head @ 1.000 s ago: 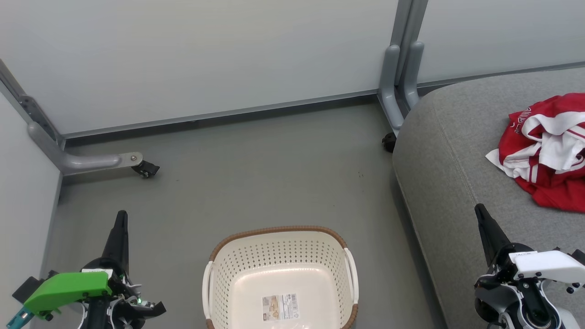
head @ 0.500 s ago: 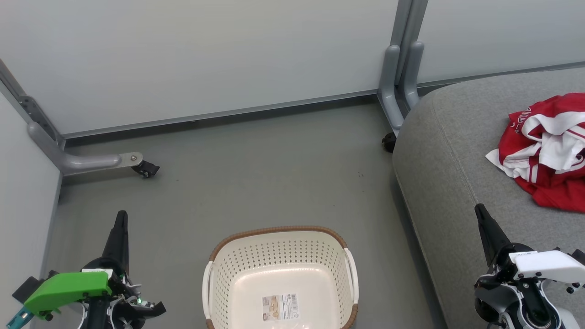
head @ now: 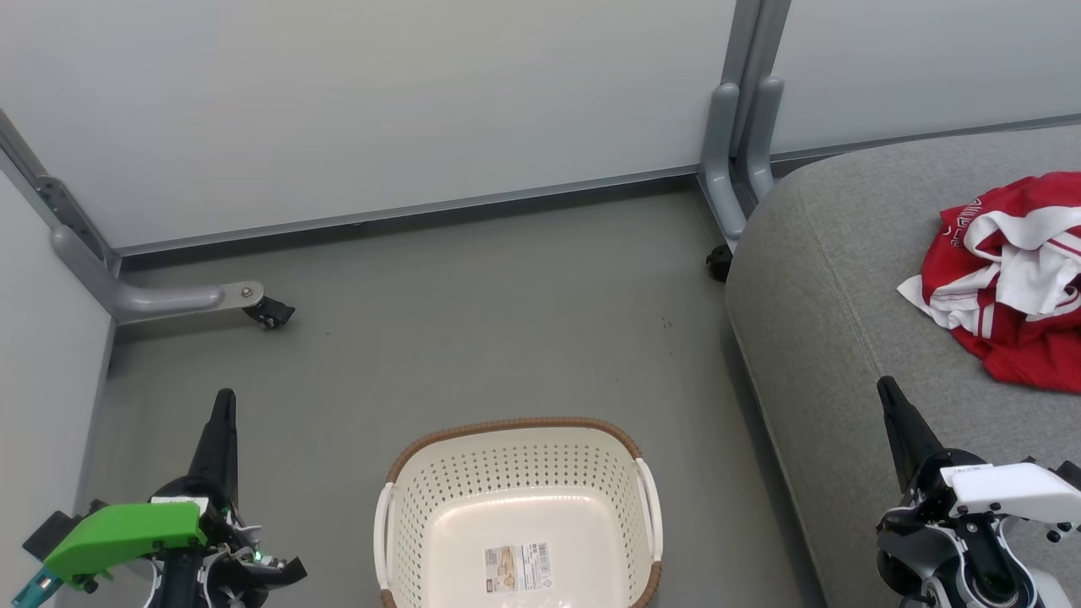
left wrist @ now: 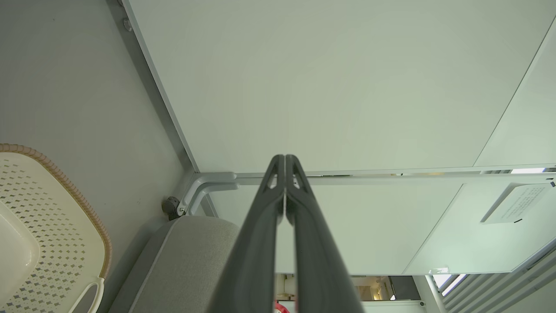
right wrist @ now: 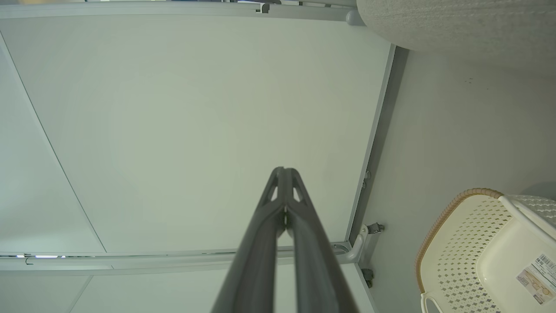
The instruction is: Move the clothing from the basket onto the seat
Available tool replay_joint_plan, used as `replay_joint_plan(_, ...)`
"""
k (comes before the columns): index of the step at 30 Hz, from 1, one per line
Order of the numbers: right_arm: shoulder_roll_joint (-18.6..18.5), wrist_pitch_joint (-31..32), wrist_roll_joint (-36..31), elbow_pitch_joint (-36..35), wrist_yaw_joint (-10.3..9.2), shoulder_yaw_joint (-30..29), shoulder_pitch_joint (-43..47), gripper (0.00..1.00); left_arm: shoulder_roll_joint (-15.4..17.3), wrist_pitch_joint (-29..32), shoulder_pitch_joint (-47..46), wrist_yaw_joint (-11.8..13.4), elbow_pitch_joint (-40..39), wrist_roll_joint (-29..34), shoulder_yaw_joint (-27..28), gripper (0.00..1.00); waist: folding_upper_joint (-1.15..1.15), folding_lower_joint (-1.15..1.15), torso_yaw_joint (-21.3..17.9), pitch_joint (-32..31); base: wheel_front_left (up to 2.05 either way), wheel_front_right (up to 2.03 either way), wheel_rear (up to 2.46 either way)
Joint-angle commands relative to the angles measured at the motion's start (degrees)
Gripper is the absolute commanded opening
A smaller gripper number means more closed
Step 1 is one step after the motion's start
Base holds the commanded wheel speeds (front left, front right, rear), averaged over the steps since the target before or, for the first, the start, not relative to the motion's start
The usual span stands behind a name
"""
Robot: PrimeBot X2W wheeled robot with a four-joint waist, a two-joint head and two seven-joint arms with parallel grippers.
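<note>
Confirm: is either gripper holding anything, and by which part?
Nothing held. Left gripper and right gripper are both shut, empty; the clothing lies on the seat, apart from both.

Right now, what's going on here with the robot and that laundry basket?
Nothing is being handled at this moment. The red jersey lies crumpled on the grey seat. The basket sits on the floor with nothing in it but the barcode label on its bottom. The left gripper and the right gripper are both shut on nothing, one on either side of the basket. The move looks done.
</note>
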Motion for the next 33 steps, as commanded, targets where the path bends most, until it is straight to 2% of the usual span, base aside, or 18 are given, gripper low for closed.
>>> replay_joint_plan(1,-0.3,0.1,0.2,0.1,-0.02,-0.2,-0.5,0.0,0.0,0.2,-0.6,-0.4,-0.1,-0.2,0.2,0.0,0.0,0.0,0.0,0.0,0.0,0.0,0.0)
replay_joint_plan(33,-0.3,0.1,0.2,0.1,-0.02,-0.1,-0.5,0.0,0.0,0.2,-0.6,-0.4,-0.2,-0.2,0.1,0.0,0.0,0.0,0.0,0.0,0.0,0.0,0.0)
